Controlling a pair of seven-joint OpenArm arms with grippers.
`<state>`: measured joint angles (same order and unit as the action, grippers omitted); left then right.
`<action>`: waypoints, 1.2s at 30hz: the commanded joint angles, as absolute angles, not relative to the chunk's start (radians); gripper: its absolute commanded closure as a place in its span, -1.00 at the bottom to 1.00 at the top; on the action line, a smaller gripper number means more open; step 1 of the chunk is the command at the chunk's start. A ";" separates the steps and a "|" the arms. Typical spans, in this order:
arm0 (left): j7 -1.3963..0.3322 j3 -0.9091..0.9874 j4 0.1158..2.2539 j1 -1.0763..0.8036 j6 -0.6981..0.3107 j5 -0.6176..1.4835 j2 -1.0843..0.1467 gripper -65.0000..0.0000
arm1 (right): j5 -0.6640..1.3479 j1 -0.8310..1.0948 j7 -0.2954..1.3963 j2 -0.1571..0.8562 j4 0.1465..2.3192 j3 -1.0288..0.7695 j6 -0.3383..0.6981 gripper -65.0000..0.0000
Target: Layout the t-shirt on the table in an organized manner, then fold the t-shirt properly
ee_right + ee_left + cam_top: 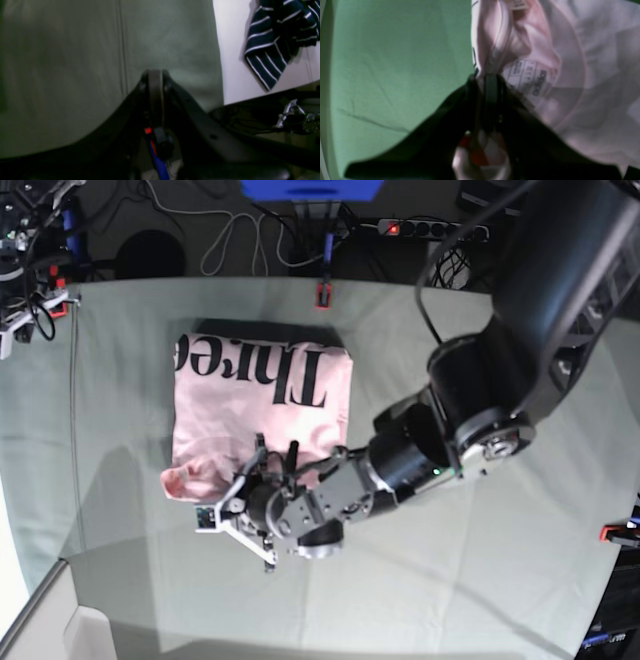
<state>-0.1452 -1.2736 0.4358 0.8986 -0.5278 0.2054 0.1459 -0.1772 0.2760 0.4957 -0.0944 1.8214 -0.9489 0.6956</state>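
The table (480, 580) is spread wide under the whole scene, and its grey-green cloth is seen bare to the left of the left gripper (490, 77) in the left wrist view. The t-shirt (260, 410) is laid near the far middle of the table, already doubled into a rough rectangle with the black lettering turned up; its near edge is reached by the left arm, which is stretched low across the cloth. Just ahead and to the right of the left gripper the neckline and the printed neck label (532, 77) are shown, so the collar end appears to be the part being worked.

The left gripper's jaws are drawn nearly together, and a thin pinch of pink fabric at the collar seam is seen running into them, so it is judged to be clamped on the t-shirt. The right gripper (155, 75) is closed with nothing between its jaws and is held over bare cloth, well apart from the garment.

For the fold to be finished well, only the intended layers should be pinched, the edge should be carried low and level over the body of the shirt, and release should be delayed until the edges are lined up, since a bunched lump is visible at the near left corner.
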 commanded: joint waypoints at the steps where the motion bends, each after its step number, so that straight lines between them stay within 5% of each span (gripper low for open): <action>1: -0.120 -1.270 0.447 0.952 -0.519 0.213 0.157 0.99 | -0.168 0.289 0.476 -0.093 1.844 -0.955 0.698 1.00; 9: -0.120 -1.270 0.447 0.958 -0.519 0.213 0.157 0.96 | -0.168 0.294 0.476 -0.105 1.844 -0.961 0.698 1.00; 17: -0.120 -1.267 0.444 0.963 -0.518 0.213 0.157 0.04 | -0.168 0.295 0.476 -0.107 1.844 -0.961 0.698 1.00; 22: -0.122 -1.067 0.450 0.980 -0.518 0.213 0.157 -0.02 | -0.168 0.315 0.476 -0.105 1.844 -0.961 0.698 1.00; 27: -0.185 -0.757 0.526 0.941 -0.518 0.216 0.130 0.10 | -0.168 0.311 0.476 -0.108 1.844 -1.038 0.698 1.00; 34: -0.492 -0.309 1.044 0.568 -0.518 0.211 -0.099 0.90 | -0.168 0.266 0.476 -0.157 1.819 -1.222 0.698 1.00; 36: -0.573 -0.134 1.233 0.398 -0.518 0.217 -0.170 1.00 | -0.168 0.266 0.476 -0.157 1.788 -1.245 0.698 1.00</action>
